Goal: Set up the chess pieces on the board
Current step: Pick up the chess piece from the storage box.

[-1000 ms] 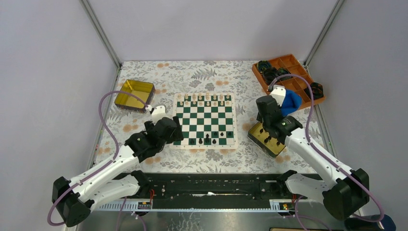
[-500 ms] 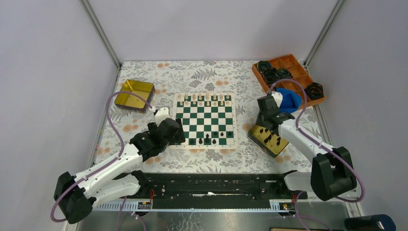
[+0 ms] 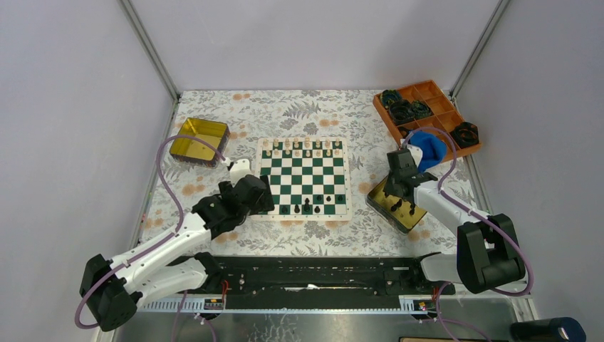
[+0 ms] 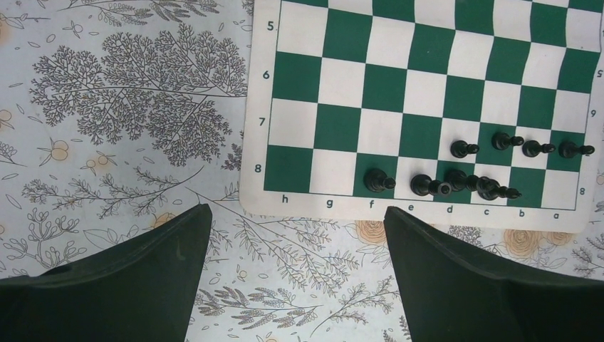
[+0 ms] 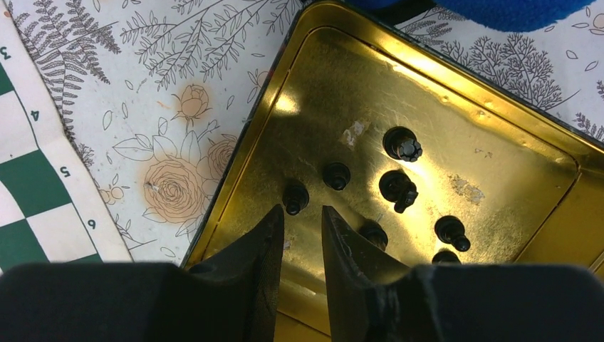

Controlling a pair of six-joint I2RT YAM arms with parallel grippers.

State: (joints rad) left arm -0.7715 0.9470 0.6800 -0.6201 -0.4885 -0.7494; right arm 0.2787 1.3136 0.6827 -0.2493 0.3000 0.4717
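Right wrist view shows the black chess pieces (image 5: 397, 189) not yet placed. About seven stand loose on the floor of a gold tin (image 5: 498, 128). A small pawn-like piece (image 5: 295, 197) near the tin's left wall sits just beyond the tips of the right jaws, which are drawn narrow with a slim gap and nothing in it. The board (image 3: 303, 178) lies in the middle of the tabletop (image 3: 320, 114), with cream pieces (image 3: 303, 145) along its far rows. The left wrist view finds only a handful of black ones (image 4: 463, 149) on the two near rows, bunched from file a to file f, leaving g and h bare. The tin sits just off the board's right side, toward the tabletop's right edge, with the right arm (image 3: 434, 203) bent over it. The left arm (image 3: 214, 210) holds the left jaws wide apart over the tabletop at the board's near left corner, gripping nothing. A second gold tin (image 3: 199, 137) lies toward the left edge. An orange tray (image 3: 434, 96) holding dark rings fills the far right corner, with a blue object (image 3: 429, 148) just in front of it. The likely trouble is the pick itself. The pawn stands close to the tin's sloping wall and to a neighbour, so a finger may strike the metal and shove the tin. It may also topple the neighbouring piece. Jaws this narrow may simply push so tiny a figure flat instead of straddling it.
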